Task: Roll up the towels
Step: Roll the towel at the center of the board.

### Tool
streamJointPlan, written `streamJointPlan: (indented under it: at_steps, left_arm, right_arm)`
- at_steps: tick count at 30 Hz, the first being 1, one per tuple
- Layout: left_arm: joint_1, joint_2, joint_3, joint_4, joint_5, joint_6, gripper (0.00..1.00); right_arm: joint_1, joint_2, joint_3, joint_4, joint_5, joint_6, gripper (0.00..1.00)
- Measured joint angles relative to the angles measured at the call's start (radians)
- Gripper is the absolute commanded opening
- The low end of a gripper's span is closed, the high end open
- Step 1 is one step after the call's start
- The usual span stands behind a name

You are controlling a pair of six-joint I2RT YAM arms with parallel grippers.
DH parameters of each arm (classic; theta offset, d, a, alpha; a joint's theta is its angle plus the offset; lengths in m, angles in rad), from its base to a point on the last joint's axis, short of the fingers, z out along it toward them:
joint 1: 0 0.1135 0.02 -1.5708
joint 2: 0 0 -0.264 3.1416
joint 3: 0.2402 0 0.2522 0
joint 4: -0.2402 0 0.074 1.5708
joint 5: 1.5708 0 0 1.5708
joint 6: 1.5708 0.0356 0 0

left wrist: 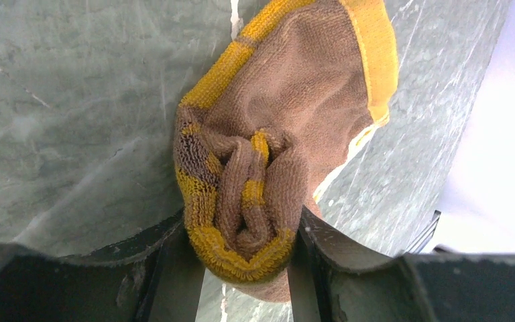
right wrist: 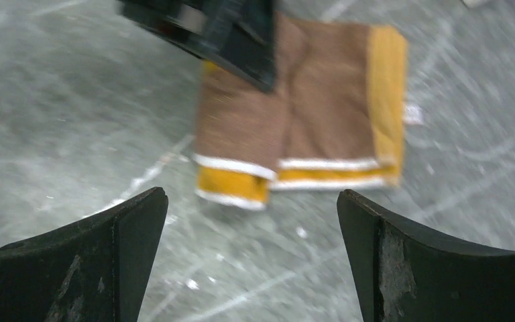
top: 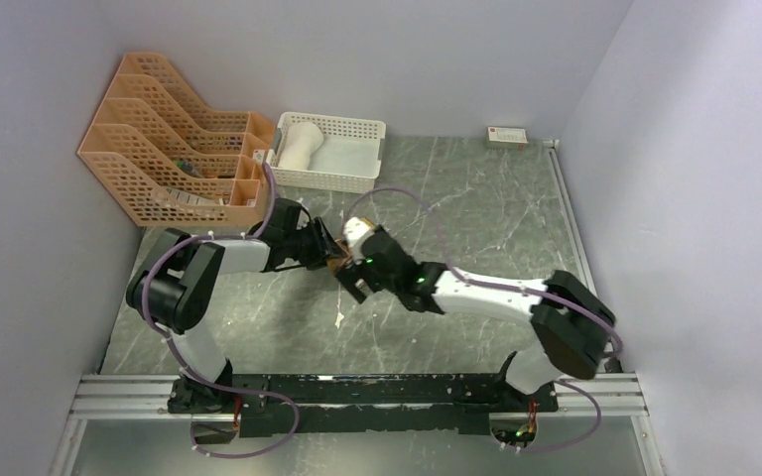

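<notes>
The left gripper [left wrist: 248, 245] is pinching the rolled end of the brown towel [left wrist: 288, 100], while its flat tail is lying just ahead of the spread, empty right gripper [right wrist: 251, 201].

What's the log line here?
left jaws: gripping brown towel rolled end | right jaws: open, empty | cream towel: in basket
</notes>
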Motion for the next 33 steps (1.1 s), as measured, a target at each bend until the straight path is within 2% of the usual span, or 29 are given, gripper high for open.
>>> streamJointPlan:
  at_steps: [4,10,17,20,26,29,31,33]
  left_arm:
    - [0.004,0.017,0.015,0.000,0.019,-0.002,0.55]
    - [0.008,0.036,0.034,0.000,0.039,-0.003,0.55]
    - [0.013,0.049,0.050,-0.013,0.061,-0.001,0.55]
    - [0.020,0.051,0.052,-0.017,0.065,0.003,0.55]
    - [0.024,0.053,0.055,-0.021,0.075,0.005,0.55]
    - [0.027,0.053,0.055,-0.023,0.080,0.006,0.56]
    - [0.032,0.053,0.055,-0.024,0.089,0.007,0.59]
    - [0.041,0.053,0.056,-0.027,0.105,0.010,0.67]
  right_arm:
    - [0.095,0.146,0.128,-0.018,0.011,-0.040,0.99]
    - [0.104,0.348,0.297,-0.097,0.091,-0.039,0.93]
    - [0.103,0.443,0.339,-0.122,0.125,-0.010,0.86]
    - [0.101,0.459,0.350,-0.122,0.121,0.008,0.78]
    - [0.077,0.475,0.366,-0.128,0.095,0.047,0.55]
    - [0.063,0.484,0.376,-0.135,0.085,0.059,0.49]
    - [0.052,0.484,0.378,-0.140,0.071,0.069,0.44]
    - [0.042,0.484,0.378,-0.140,0.053,0.077,0.37]
